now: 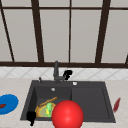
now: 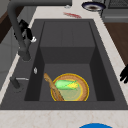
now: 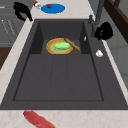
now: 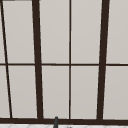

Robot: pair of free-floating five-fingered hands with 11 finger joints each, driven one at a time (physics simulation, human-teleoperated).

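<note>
Sink (image 1: 107,117) | right hand (image 1: 67,74) beside faucet (image 1: 56,71), fingers loosely curved, grasping nothing | left hand (image 1: 31,117) at front rim, fingers drooping, released

The sink (image 1: 90,100) looks matt, dark and smooth, like composite stone, and the faucet (image 1: 56,71) wears the same dull dark finish. The counter (image 3: 15,62) reads as pale speckled stone. In the basin, the yellow bowl (image 2: 83,87) looks like smooth plastic, and the spoon (image 2: 51,85) across its edge looks wooden. The black right hand (image 1: 67,74) beside the faucet appears matt.
</note>
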